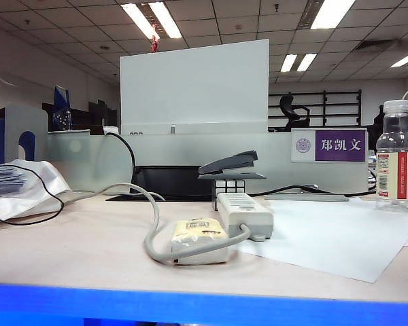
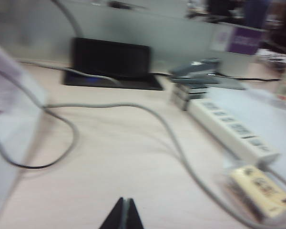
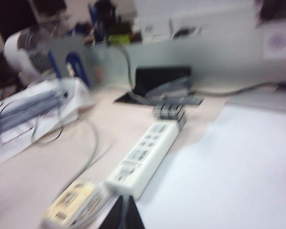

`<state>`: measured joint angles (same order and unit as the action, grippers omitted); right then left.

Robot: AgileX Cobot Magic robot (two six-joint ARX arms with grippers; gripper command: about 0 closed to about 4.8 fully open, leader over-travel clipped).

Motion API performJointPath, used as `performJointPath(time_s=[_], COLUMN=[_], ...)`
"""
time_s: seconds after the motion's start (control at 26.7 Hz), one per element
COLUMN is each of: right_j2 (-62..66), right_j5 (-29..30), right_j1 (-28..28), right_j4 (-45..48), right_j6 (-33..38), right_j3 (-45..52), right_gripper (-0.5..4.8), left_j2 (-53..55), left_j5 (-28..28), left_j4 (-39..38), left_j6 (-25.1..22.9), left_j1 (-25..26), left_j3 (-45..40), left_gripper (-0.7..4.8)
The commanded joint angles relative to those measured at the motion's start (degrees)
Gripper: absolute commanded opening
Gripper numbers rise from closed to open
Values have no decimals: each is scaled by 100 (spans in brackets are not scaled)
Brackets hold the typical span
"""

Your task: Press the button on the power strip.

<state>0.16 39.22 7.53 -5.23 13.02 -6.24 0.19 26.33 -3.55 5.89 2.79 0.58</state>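
Nearest the front edge of the table [image 1: 68, 251], a cream-yellow packet [image 1: 198, 231] with a printed label lies against the near end of the power strip [image 1: 245, 212], with the strip's thick grey cable [image 1: 151, 231] curling round it. That pale strip runs away from the front edge toward the back, partly on a white paper sheet [image 1: 340, 238]. At its far end sits a black-and-white cube [image 1: 229, 188] carrying a dark grey stapler [image 1: 229, 164]. Toward the right edge stands a clear water bottle [image 1: 396, 157]; toward the left edge lie white papers [image 1: 20, 187] crossed by a thin black wire.

Neither arm appears in the exterior view. The left gripper [image 2: 123, 214] hovers above bare tabletop, fingertips pressed together, holding nothing. The right gripper [image 3: 124, 214] hovers just short of the strip's near end, its tips likewise together and empty.
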Motion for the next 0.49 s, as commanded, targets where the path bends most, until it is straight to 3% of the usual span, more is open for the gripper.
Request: performJointPath(time_s=[0.04, 0.26, 0.49], right_j2=[-4, 238, 527], right_j5=[313, 313, 315], right_j1=[-7, -13, -13], right_j4=[-103, -708, -789], right_j6=[-66, -518, -619], right_j3=[-52, -48, -48], right_gripper=[3, 3, 3], left_j2=[-4, 146, 861], left_j5=[197, 208, 704], left_j4=[61, -24, -26], left_j6=[164, 162, 28], left_j1=[7, 7, 7], left_j3=[96, 573, 1449], left_gripper=[-3, -3, -3])
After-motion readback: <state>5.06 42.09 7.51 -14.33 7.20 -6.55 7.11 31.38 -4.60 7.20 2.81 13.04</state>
